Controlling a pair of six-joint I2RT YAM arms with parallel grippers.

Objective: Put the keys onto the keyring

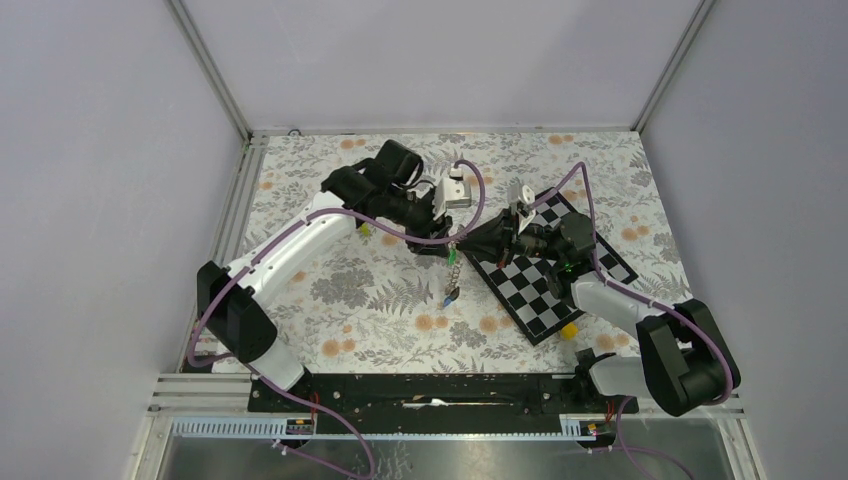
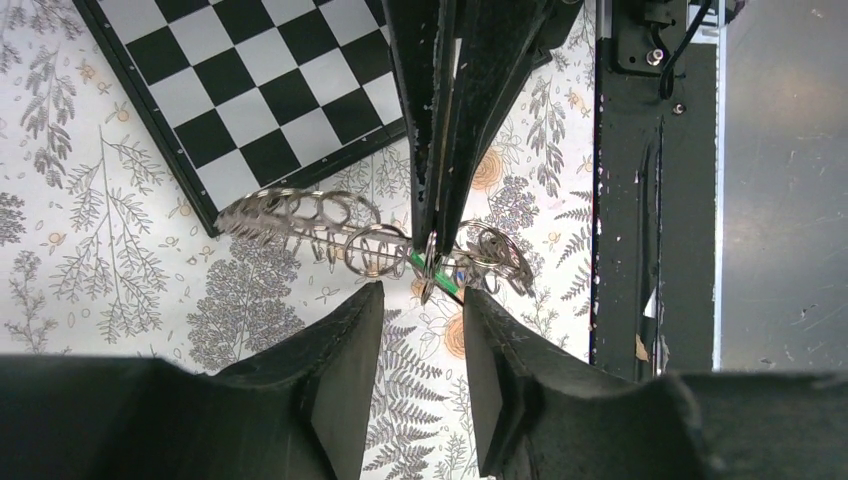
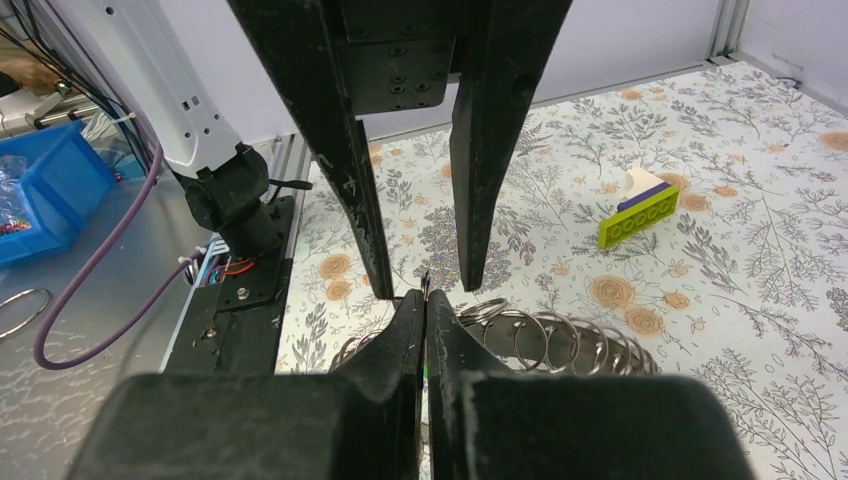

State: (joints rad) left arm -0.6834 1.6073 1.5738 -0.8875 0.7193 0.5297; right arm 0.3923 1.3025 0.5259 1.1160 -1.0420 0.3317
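The keyring (image 2: 300, 222) is a chain of silver rings. In the top view it hangs as a strand (image 1: 455, 264) between both grippers, with the blue key (image 1: 450, 296) at its low end. My right gripper (image 3: 425, 298) is shut on a ring of the chain; its fingers (image 2: 440, 150) come down from above in the left wrist view. The green key (image 2: 428, 268) sits on the chain just under them. My left gripper (image 2: 420, 300) is open, facing the chain, with nothing between its fingers (image 3: 480, 180). The black-brown key hangs beside the blue key.
A black-and-white checkerboard (image 1: 545, 290) lies under the right arm, and it also shows in the left wrist view (image 2: 250, 90). A small yellow block (image 1: 568, 331) sits by its near corner. A yellow-green brick (image 3: 640, 212) lies on the floral cloth. A black base rail (image 2: 650, 200) runs along the near edge.
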